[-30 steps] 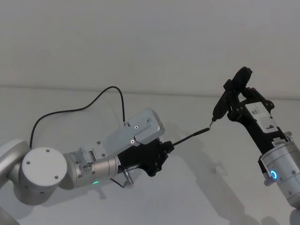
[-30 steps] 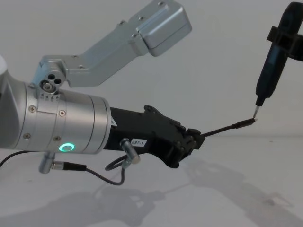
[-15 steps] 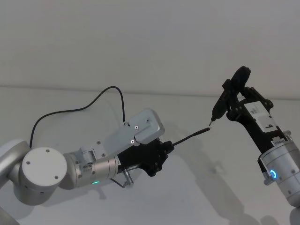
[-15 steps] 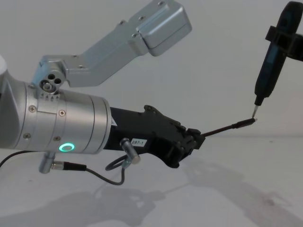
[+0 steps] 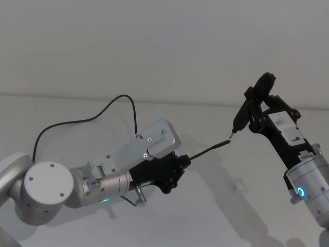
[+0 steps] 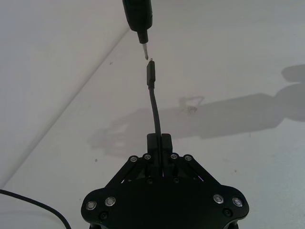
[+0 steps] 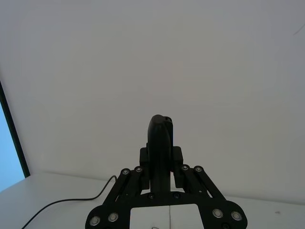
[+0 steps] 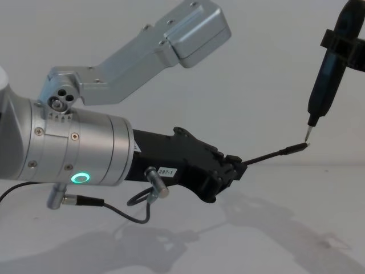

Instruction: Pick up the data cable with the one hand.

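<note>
Left tool (image 5: pixel 181 163) closed on the data cable (image 5: pixel 208 150), fingers (image 6: pixel 164 143) pinching it a short way back from its end; the free end sticks out straight, angled up and to the right, above the white desk (image 5: pixel 216 206). Same grip seen from the side in chest view: left tool (image 8: pixel 232 169), data cable (image 8: pixel 274 153) in the air, clear of the desk (image 8: pixel 285 228). Cable's thicker cylindrical tip (image 6: pixel 151 75) sits just under the thin metal point of the dark pen-shaped tool (image 5: pixel 240 117), nearly touching; cannot tell if they actually make contact. Right tool (image 5: pixel 256 105) is closed on that pen-shaped tool, held high on the right, point down, its fingers (image 7: pixel 178 157) clamping the body. Further back, a separate black wire (image 5: pixel 85 119) loops across the desk behind the left arm.
</note>
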